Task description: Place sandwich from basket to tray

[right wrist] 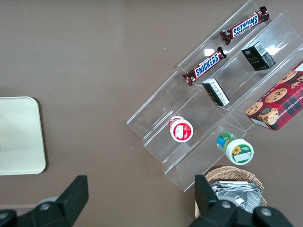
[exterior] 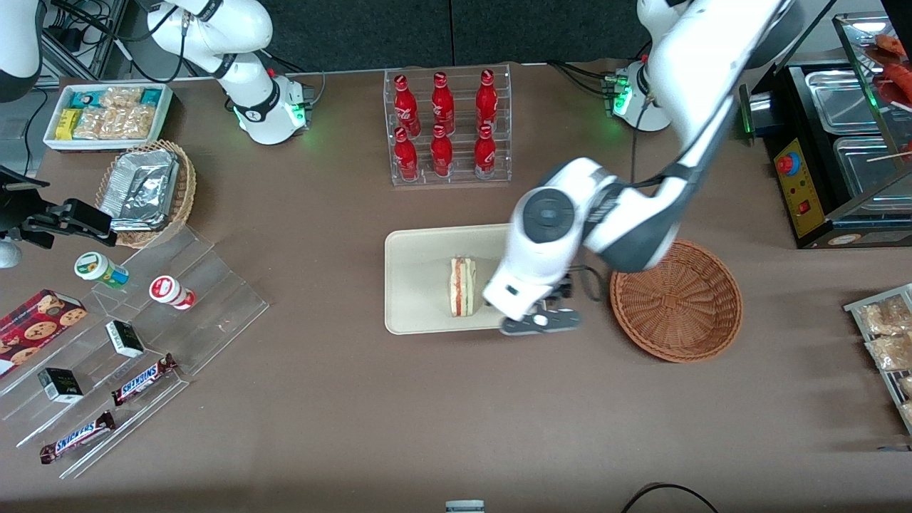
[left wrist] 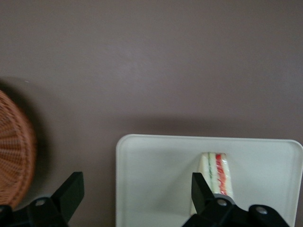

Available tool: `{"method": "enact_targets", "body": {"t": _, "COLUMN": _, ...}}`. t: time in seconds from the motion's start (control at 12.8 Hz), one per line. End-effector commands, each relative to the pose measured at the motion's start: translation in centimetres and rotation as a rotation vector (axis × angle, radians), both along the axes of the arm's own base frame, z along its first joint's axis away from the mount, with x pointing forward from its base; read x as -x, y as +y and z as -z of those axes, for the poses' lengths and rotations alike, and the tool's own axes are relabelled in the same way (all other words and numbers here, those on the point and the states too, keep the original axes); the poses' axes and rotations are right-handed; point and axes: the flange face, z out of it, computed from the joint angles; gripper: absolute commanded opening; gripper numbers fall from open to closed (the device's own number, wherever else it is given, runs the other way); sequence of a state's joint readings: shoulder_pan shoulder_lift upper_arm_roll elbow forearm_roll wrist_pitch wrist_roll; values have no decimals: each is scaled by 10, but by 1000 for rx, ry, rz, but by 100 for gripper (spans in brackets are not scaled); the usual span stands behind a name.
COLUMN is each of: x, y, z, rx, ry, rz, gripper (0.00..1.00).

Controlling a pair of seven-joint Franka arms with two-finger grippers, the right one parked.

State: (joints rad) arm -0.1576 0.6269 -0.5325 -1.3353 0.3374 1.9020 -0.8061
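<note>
Sandwich (exterior: 462, 286) is sitting on the cream tray (exterior: 417, 285), tool (left wrist: 137, 198) hanging over the tray with nothing in it.

Wrist cam has the two black fingers (left wrist: 70, 191) spread wide, one over the brown surface (exterior: 356, 413) between tray and basket, the other just in front of the sandwich, so the wedge isn't between them. It's standing on the tray with the red and green filling stripes of its cut edge facing up. The reddish-brown wicker basket (exterior: 675, 301) has nothing inside and sits just beside the tray, toward the working arm's end. Farther from the front camera than the tray there's a clear rack of red cola bottles (exterior: 445, 125). Toward the parked arm's end are acrylic steps (exterior: 178, 313) with Snickers bars (exterior: 142, 379) and a lighter foil-filled basket (exterior: 146, 191).
</note>
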Motion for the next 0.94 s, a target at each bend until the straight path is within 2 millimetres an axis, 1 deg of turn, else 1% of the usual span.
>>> {"method": "enact_targets", "body": {"t": 0.0, "x": -4, "y": 64, "z": -22, "rx": 6, "ry": 22, "rz": 1, "gripper": 100}}
{"method": "enact_targets", "body": {"t": 0.08, "x": -5, "y": 83, "z": -30, "rx": 10, "ry": 22, "rz": 18, "gripper": 100}}
{"method": "enact_targets", "body": {"t": 0.16, "x": -9, "y": 113, "z": -36, "rx": 12, "ry": 28, "rz": 32, "gripper": 100}}
{"method": "enact_targets", "body": {"t": 0.23, "x": -9, "y": 135, "z": -42, "rx": 16, "ry": 31, "rz": 51, "gripper": 100}}
{"method": "enact_targets", "body": {"t": 0.47, "x": -8, "y": 192, "z": -63, "rx": 12, "ry": 42, "rz": 68, "gripper": 100}}
{"method": "enact_targets", "body": {"t": 0.55, "x": -8, "y": 208, "z": -68, "rx": -1, "ry": 63, "rz": 77, "gripper": 100}}
{"method": "enact_targets", "body": {"t": 0.63, "x": -6, "y": 225, "z": -78, "rx": -12, "ry": 70, "rz": 86, "gripper": 100}}
{"method": "enact_targets", "body": {"t": 0.7, "x": -1, "y": 236, "z": -89, "rx": -26, "ry": 83, "rz": 106, "gripper": 100}}
{"method": "enact_targets", "body": {"t": 0.78, "x": 4, "y": 262, "z": -102, "rx": -22, "ry": 129, "rz": 89, "gripper": 100}}
{"method": "enact_targets", "body": {"t": 0.86, "x": 15, "y": 265, "z": -120, "rx": -5, "ry": 141, "rz": 102, "gripper": 100}}
